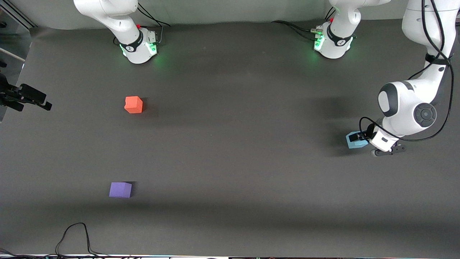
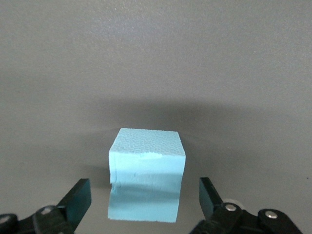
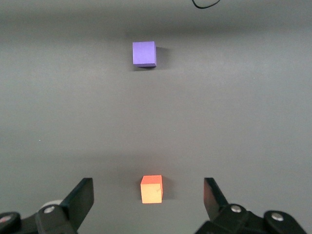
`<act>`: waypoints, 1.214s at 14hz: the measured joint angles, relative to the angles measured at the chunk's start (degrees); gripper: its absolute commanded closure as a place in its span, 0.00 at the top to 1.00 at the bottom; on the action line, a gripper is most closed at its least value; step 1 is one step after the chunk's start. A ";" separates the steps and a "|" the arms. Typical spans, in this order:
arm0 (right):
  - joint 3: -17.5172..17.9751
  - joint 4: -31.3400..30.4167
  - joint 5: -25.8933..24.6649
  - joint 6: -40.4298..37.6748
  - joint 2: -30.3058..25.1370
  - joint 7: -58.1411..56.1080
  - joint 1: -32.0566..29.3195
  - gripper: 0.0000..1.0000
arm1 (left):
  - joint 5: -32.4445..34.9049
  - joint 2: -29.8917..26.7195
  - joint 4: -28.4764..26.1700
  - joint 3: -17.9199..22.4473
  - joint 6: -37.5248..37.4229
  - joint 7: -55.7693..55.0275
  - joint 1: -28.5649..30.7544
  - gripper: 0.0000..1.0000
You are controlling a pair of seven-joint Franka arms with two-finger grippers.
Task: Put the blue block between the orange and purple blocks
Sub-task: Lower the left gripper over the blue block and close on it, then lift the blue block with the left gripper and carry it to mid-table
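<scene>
Left gripper (image 1: 360,138) down at the blue block (image 1: 354,141), near the left arm's end of the table.

Its fingers (image 2: 78,200) are spread either side of the block, not touching. The right gripper (image 3: 146,202) waits released above the orange block (image 1: 133,104); the purple block (image 1: 120,189) lies nearer the front edge.

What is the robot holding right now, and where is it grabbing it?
Nothing yet. The left gripper is open around the blue block, fingers apart from its sides. The right gripper is open and empty above the orange block.
</scene>
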 measured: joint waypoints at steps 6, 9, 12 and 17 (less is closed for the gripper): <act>-0.01 0.00 -2.64 0.10 2.89 -0.23 1.00 1.00 | -0.10 1.17 -0.01 -0.24 0.37 0.01 -0.01 0.59; -0.04 0.11 -4.54 -0.64 2.98 -0.21 2.26 1.00 | -0.10 1.20 -0.10 -0.27 0.58 0.06 -0.01 0.19; 0.02 1.11 -4.53 -3.32 2.96 -0.21 2.59 1.00 | -0.11 1.09 -0.09 -0.30 0.44 0.14 -0.01 0.18; 0.08 2.12 -4.42 -3.72 2.95 -0.18 3.95 1.00 | -0.16 -7.40 1.90 -0.34 -10.16 0.27 0.00 0.18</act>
